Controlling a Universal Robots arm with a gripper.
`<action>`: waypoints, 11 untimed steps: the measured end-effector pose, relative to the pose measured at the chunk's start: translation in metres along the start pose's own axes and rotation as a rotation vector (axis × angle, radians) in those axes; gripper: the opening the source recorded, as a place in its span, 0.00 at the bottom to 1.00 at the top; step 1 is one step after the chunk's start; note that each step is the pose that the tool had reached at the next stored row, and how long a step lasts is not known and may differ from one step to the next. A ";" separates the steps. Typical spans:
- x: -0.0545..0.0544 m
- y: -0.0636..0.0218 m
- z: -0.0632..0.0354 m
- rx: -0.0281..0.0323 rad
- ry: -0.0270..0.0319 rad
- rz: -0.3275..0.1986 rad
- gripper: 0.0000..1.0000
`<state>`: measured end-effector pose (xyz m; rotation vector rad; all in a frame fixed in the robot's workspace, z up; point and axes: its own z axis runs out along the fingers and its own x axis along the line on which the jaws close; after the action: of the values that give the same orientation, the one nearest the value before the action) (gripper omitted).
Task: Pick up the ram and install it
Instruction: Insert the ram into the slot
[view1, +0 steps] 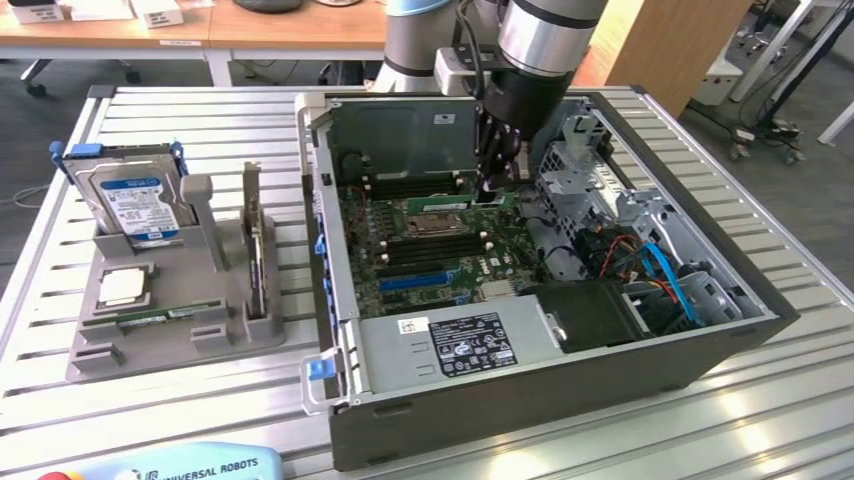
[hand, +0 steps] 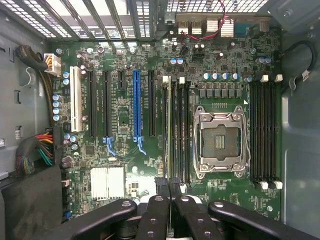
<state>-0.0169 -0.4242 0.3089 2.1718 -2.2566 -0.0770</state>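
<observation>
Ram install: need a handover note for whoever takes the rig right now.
Gripper: shut, lowered inside the open case, fingertips at one end of the ram. It is gripping it.
Ram: held on edge above the board, not yet in a slot.
Done: ram picked up and brought over the board.
Left: line it up with the slot, lower it and press it in. The gripper is not yet clear of it.
Note: another thin green stick lies in the grey holder at the exterior view's left.
</observation>
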 end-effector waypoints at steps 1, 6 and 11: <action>0.000 0.0000 0.0000 0.0000 0.0000 0.000 0.11; 0.000 -0.0001 0.0025 0.0000 0.0000 0.000 0.11; 0.000 -0.0004 0.0087 -0.0002 -0.0001 0.000 0.11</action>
<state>-0.0169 -0.4242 0.3002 2.1716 -2.2566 -0.0773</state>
